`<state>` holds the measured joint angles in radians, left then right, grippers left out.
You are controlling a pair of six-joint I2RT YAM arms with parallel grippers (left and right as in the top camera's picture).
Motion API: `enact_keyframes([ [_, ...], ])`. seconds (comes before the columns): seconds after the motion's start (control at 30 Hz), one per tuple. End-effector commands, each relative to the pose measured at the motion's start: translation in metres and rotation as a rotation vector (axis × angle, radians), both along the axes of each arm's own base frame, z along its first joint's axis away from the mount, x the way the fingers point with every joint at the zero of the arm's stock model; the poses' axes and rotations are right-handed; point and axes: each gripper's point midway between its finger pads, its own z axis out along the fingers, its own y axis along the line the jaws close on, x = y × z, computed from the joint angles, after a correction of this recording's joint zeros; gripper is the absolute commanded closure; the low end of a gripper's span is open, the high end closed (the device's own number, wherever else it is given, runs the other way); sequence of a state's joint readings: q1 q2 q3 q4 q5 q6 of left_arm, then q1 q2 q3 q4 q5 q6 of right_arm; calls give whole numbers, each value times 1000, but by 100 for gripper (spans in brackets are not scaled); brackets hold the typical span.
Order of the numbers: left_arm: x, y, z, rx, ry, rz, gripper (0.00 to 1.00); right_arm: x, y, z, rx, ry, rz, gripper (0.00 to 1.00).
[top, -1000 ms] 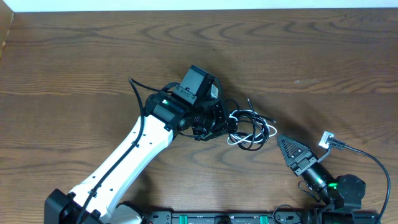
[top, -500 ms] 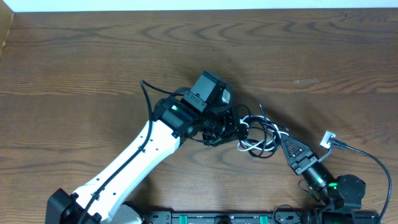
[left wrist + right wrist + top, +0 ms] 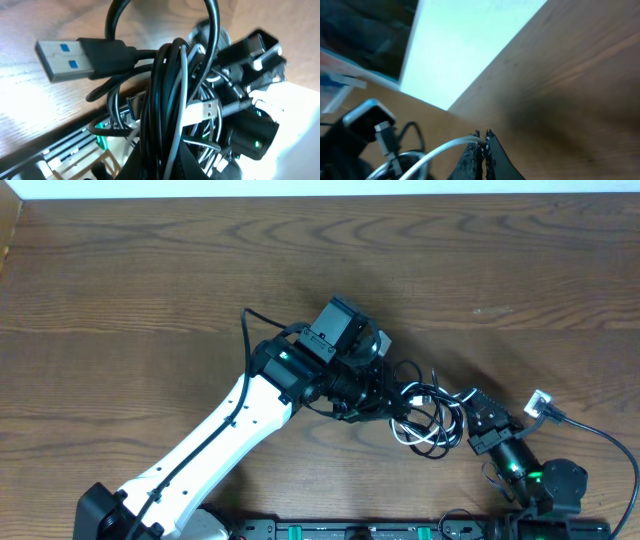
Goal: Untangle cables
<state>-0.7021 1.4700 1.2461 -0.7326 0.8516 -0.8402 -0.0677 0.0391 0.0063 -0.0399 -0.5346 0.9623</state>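
Observation:
The cables lie in one tangle right of the table's middle: several black loops with a thin white cord through them. My left gripper is shut on the bundle from the left. In the left wrist view the black cords rise from between my jaws, with a black USB plug sticking out left and a silver plug on the white cord. My right gripper touches the tangle's right side. In its wrist view the right gripper is pinched shut on the white cord.
A black rail runs along the table's near edge. The right arm's own thick black wire and its white connector lie to the right. The left arm's white link crosses the near left part of the table.
My left gripper has carried the cable bundle rightward and nearer, up to the right gripper. The right gripper has closed from open onto the white cord.

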Motion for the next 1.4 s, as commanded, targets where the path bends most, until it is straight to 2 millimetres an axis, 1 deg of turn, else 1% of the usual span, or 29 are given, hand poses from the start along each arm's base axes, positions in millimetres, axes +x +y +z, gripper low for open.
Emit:
enact_keyframes([
  [0.0,-8,0,17,-83,-11,-78,92,9,-16,-15,-89,27,-91,99],
  [0.17,16,15,17,-95,-59,-36,92,15,-28,-43,-158,132,-152,99],
  [0.27,37,31,17,-100,-102,9,92,18,-38,-58,-172,204,-205,99],
  [0.37,59,49,17,-99,-127,73,92,18,-43,-70,-181,256,-230,99],
  [0.47,79,67,17,-94,-137,148,92,17,-44,-78,-184,289,-228,99],
  [0.53,88,76,15,-79,-145,183,92,17,-44,-80,-185,298,-231,99],
  [0.63,103,91,7,-15,-175,247,92,17,-45,-80,-186,300,-236,99],
  [0.67,105,93,5,-2,-181,256,92,17,-45,-80,-186,300,-236,99],
  [0.73,107,96,3,17,-189,266,92,16,-42,-80,-180,300,-216,98],
  [0.83,112,101,-4,70,-213,289,91,12,-24,-77,-147,292,-112,98],
  [0.93,121,112,-13,149,-236,341,92,5,-4,-74,-86,297,-1,94],
  [1.07,128,120,-21,228,-193,453,92,-10,24,-66,54,336,161,83],
  [1.13,129,122,-25,267,-161,521,92,-19,37,-61,103,351,250,76],
  [1.17,129,122,-26,283,-151,543,92,-24,42,-59,122,357,288,67],
  [1.23,128,119,-29,315,-137,585,92,-34,52,-54,151,361,371,48],
  [1.27,127,117,-31,332,-135,601,92,-36,54,-53,154,361,388,41],
  [1.3,125,115,-32,350,-141,610,92,-38,56,-52,159,362,407,27],
  [1.33,124,112,-33,367,-149,619,92,-41,58,-52,164,364,424,1],
  [1.37,123,110,-34,381,-160,623,92,-40,58,-52,164,363,425,1],
])
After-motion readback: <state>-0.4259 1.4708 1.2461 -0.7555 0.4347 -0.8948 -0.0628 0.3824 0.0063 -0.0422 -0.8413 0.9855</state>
